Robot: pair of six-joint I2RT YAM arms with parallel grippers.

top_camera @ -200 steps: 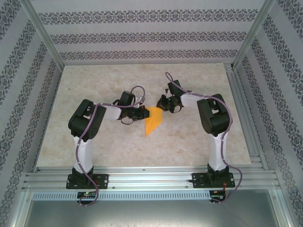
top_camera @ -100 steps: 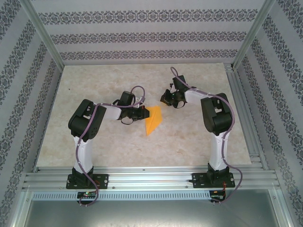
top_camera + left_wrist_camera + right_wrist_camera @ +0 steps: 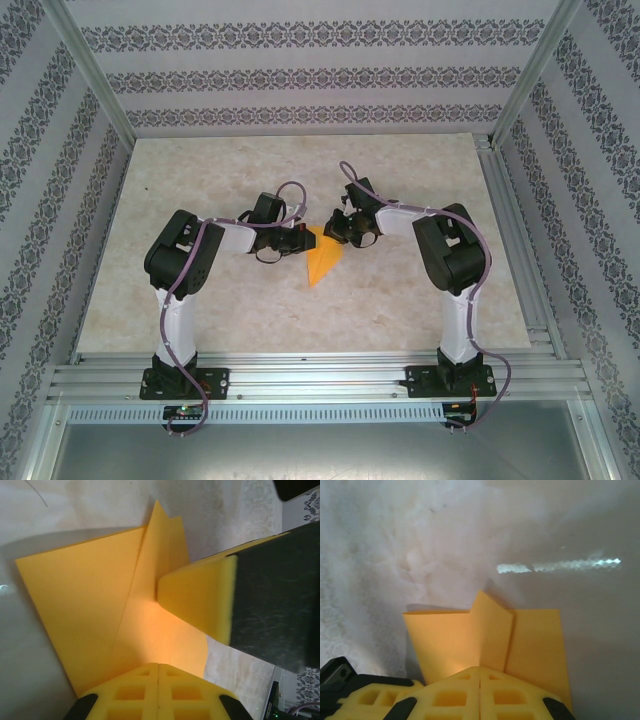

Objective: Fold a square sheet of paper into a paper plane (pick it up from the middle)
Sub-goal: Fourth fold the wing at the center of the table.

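The orange-yellow sheet of paper (image 3: 322, 258) lies on the table between the arms, folded into a broad wedge with a raised centre flap (image 3: 492, 630). My left gripper (image 3: 306, 240) is shut, and its tips (image 3: 158, 666) rest on the paper's (image 3: 85, 600) upper left edge. My right gripper (image 3: 336, 228) is shut too. Its tips (image 3: 480, 669) sit at the foot of the raised flap. In the left wrist view the right gripper's yellow finger (image 3: 200, 602) touches the paper at the crease. No paper shows between either pair of pads.
The marbled tabletop (image 3: 230, 170) stretches round the paper on all sides. Aluminium frame rails (image 3: 510, 230) run along the right side and the near edge (image 3: 320, 375). Patterned walls close in the back and sides.
The right gripper swung back and right, away from the paper, then came back to the paper's top edge. The left gripper and the paper stayed put.
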